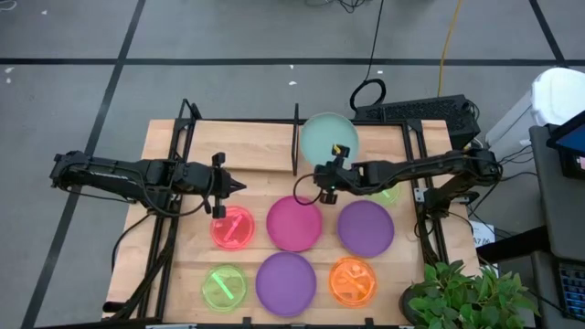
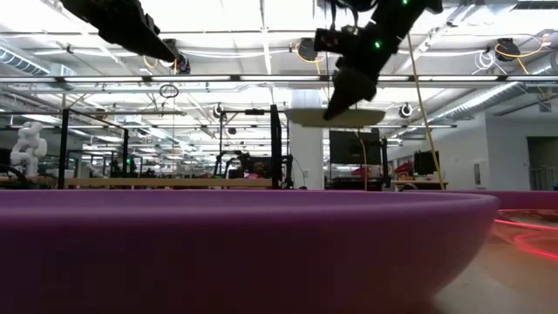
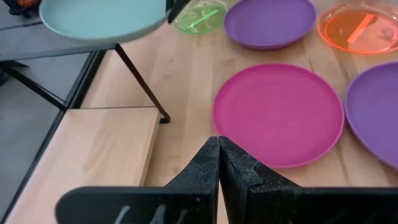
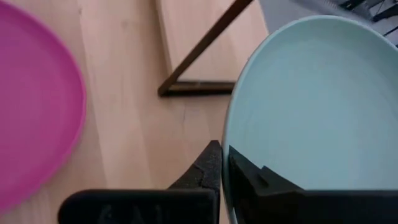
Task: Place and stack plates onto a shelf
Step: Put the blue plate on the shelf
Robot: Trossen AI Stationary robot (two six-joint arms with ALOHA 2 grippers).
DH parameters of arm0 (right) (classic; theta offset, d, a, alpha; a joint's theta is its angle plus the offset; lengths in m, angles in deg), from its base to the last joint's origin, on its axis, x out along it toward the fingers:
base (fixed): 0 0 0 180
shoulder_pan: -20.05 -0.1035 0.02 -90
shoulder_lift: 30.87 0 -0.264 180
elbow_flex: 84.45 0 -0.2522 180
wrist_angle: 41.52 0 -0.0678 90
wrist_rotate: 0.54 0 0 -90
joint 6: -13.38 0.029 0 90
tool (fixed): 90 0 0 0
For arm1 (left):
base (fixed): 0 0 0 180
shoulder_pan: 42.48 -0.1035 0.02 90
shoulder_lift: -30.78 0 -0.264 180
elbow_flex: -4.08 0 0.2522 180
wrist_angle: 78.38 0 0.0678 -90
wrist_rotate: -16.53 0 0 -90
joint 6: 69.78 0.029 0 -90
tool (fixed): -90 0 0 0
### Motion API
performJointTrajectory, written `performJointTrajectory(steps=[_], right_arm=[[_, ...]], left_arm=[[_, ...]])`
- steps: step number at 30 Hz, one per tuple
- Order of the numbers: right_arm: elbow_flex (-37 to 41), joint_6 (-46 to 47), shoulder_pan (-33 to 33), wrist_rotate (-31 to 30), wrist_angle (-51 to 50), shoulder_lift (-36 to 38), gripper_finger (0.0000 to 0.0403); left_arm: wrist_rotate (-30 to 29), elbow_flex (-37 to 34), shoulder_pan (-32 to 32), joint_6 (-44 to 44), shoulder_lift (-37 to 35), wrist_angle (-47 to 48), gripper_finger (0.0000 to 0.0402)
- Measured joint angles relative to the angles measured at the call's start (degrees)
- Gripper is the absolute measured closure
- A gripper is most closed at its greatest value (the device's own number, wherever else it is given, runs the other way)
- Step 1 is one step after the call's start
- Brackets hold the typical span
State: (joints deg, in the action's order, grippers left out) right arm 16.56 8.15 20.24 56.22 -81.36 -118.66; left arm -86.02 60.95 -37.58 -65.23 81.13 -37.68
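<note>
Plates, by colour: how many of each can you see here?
Pale teal: 1, held up at its rim by the right arm's jaws
Magenta: 1
Purple: 2
Red: 1
Orange: 1
Neon green: 2, the second mostly hidden under the right arm
Total: 8

We see a light wooden surface (image 1: 183, 265) carrying seven plates: a magenta plate (image 1: 294, 223), two purple plates (image 1: 366, 228), red (image 1: 233, 228), orange (image 1: 353, 281) and two neon-green ones (image 1: 224, 287). The shelf (image 1: 251, 151) lies along its far edge.
</note>
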Motion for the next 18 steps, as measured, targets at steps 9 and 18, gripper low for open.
performJointTrajectory(steps=[9,18], right_arm=[[-4.8,-4.2,-0.5,-4.4,0.5,0.0,0.0402],[-6.7,-14.1,-2.2,-8.9,10.3,-0.2,0.0403]], left_arm=[[0.0,0.0,0.0,-7.7,0.0,0.3,0.0394],[0.0,0.0,0.3,-12.5,1.2,1.4,0.0394]])
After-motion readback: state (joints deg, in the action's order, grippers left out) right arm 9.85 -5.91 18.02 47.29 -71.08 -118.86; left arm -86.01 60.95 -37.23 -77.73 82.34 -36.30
